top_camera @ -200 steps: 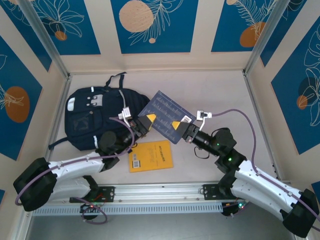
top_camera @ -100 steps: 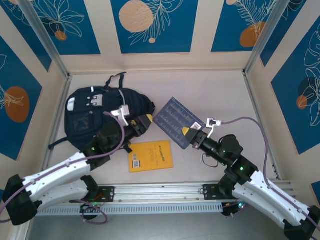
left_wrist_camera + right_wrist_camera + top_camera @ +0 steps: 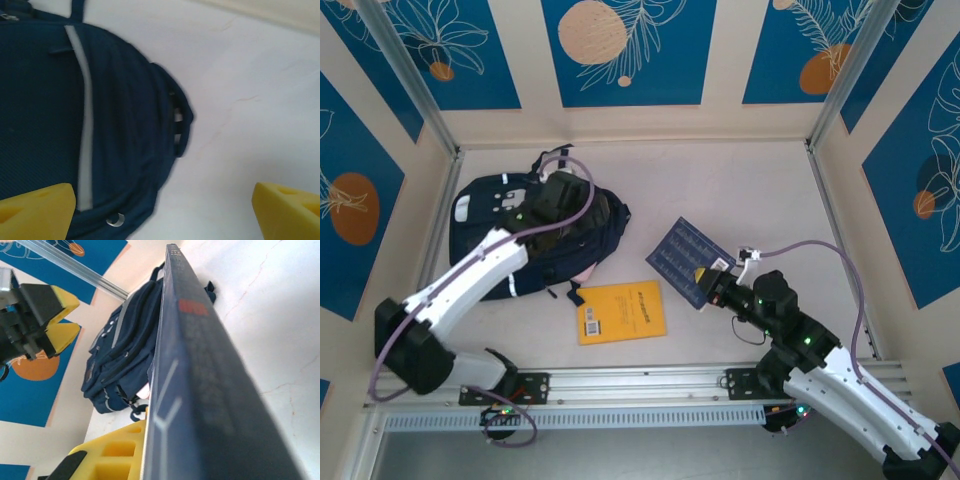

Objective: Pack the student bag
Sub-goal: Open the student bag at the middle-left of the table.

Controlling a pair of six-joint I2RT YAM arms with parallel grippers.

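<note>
student bag: its right half was hidden under the left arm from above; the left wrist view cropped it at the left and bottom edges.
left tool: both yellow fingertips were cropped by the bottom edge.
blue book: the near end was blurred and cut off; the cover print was unreadable.
yellow book: the title was too small to read.

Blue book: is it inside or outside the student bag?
Outside: the right gripper clamps the blue book apart from the student bag.

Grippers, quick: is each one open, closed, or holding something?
Left gripper: open, empty, above the bag.
Right gripper: closed on the blue book.
</note>
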